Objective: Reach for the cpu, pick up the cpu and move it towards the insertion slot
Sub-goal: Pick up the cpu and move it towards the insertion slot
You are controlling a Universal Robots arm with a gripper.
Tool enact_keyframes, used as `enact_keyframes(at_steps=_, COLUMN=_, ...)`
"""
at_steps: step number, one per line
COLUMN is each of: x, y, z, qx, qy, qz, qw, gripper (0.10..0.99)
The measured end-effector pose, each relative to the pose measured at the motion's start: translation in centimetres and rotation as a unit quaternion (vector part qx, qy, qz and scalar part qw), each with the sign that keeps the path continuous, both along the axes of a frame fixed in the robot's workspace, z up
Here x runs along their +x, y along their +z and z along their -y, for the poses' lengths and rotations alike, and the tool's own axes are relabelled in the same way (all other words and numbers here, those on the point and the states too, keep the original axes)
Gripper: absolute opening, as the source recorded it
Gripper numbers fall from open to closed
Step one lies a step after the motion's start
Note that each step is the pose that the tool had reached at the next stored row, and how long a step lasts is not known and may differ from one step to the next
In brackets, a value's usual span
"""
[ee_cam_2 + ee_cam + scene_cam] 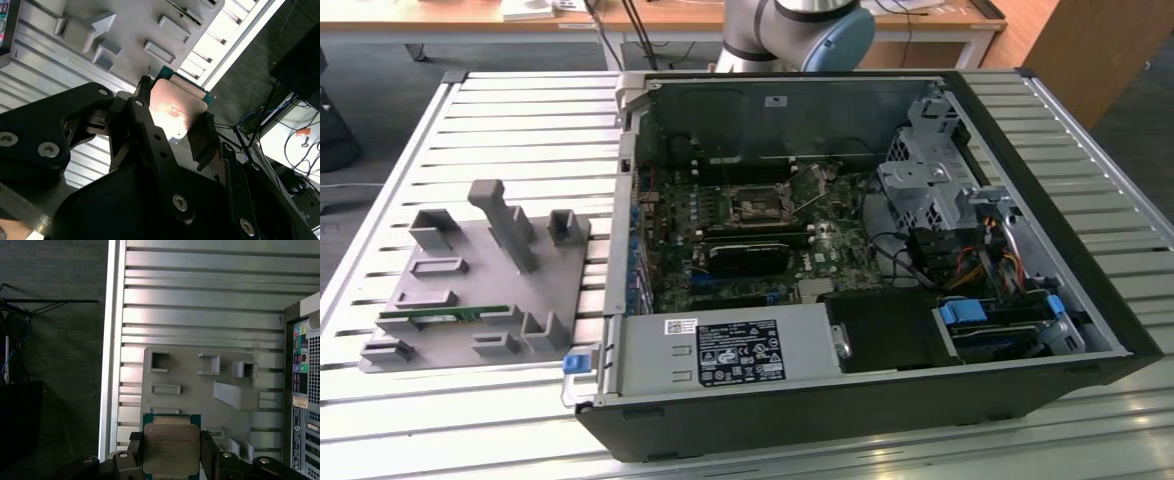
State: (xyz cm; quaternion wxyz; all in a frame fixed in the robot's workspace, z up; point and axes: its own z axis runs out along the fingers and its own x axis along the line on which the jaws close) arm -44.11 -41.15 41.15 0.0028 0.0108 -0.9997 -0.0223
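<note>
Transport is seemingly starting: black fingers (206,455) are clamping the small square silvery cpu (171,447) over the grey plastic fixture (190,375) on the slatted surface (200,315); reaching the silver-framed insertion slot (758,205) is demanding a level carry.

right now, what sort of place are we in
Probably a robotics lab bench for PC assembly: an open computer case on a slatted aluminium table, a grey parts fixture beside it, the gripper holding the cpu.
</note>
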Motion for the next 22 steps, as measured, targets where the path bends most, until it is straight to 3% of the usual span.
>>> enact_keyframes(at_steps=3, x=0.18, y=0.61, z=0.00, qx=0.0000, qy=0.000, qz=0.0000, qw=1.0000, gripper=0.545)
enact_keyframes(at_steps=15, x=2.73, y=0.63, z=0.00, qx=0.0000, qy=0.000, qz=0.0000, qw=1.0000, gripper=0.545)
enact_keyframes(at_steps=22, x=5.23, y=0.63, z=0.01, qx=0.0001, qy=0.000, qz=-0.0001, qw=1.0000, gripper=0.545)
